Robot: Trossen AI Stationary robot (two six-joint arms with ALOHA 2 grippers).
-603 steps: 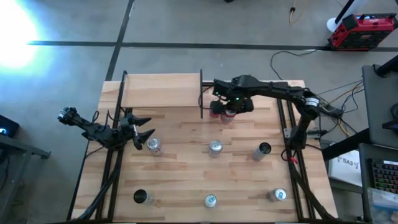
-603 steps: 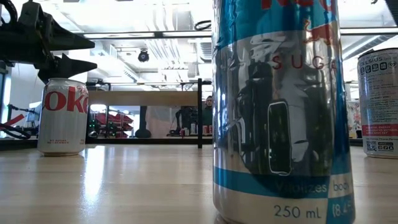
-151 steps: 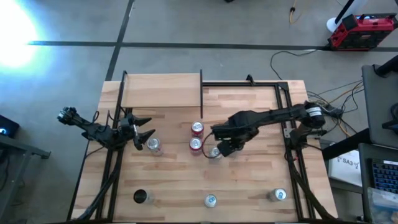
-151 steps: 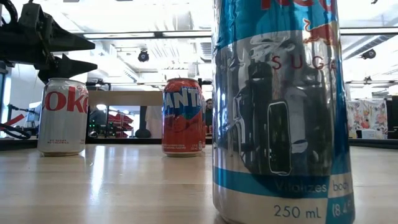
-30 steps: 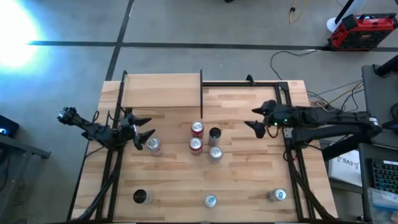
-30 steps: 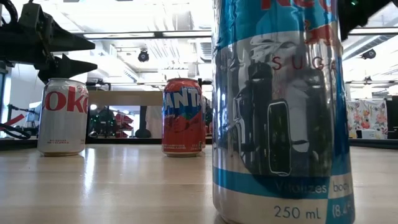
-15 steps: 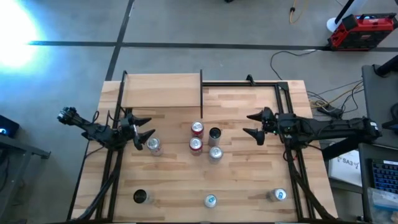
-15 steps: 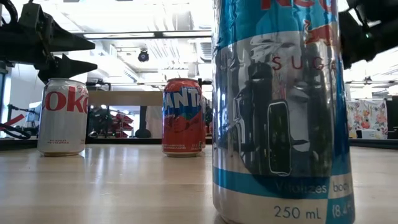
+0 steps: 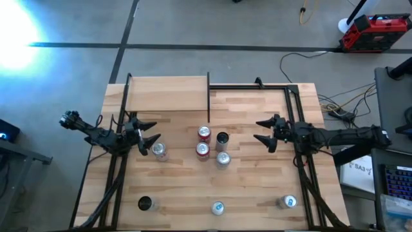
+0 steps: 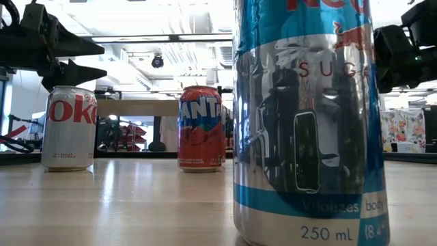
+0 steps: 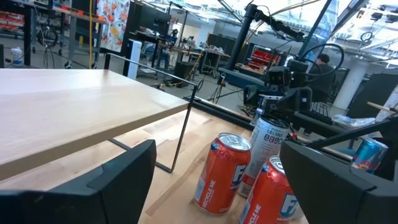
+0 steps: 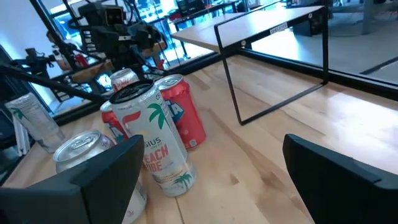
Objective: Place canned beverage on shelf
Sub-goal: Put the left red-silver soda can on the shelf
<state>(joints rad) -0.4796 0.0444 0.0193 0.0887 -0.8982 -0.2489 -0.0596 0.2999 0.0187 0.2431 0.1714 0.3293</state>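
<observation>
The right gripper (image 9: pixel 262 131) hangs with its fingers spread and nothing between them, out to the right of the shelf (image 9: pixel 168 93) and facing a tight cluster of four cans. The left gripper (image 9: pixel 149 133) waits, also spread and empty, off the shelf's front left corner, just beside a Coke can (image 9: pixel 159 150).

None of the cans stands on the shelf; its pale board is bare. In the cluster in front of the shelf's right end, the black-topped Celsius can (image 9: pixel 222 138) stands nearest the right gripper, two red Fanta cans (image 9: pixel 203 142) sit on its far side, and a silver-topped can (image 9: pixel 223 158) stands just in front of it.

The likely trouble is crowding. The cans stand so close that a finger sliding beside the Celsius can could shove or topple a neighbour. A lifted can could also clip the thin black frame post (image 9: pixel 208 98) at the shelf's right edge on its way across.
</observation>
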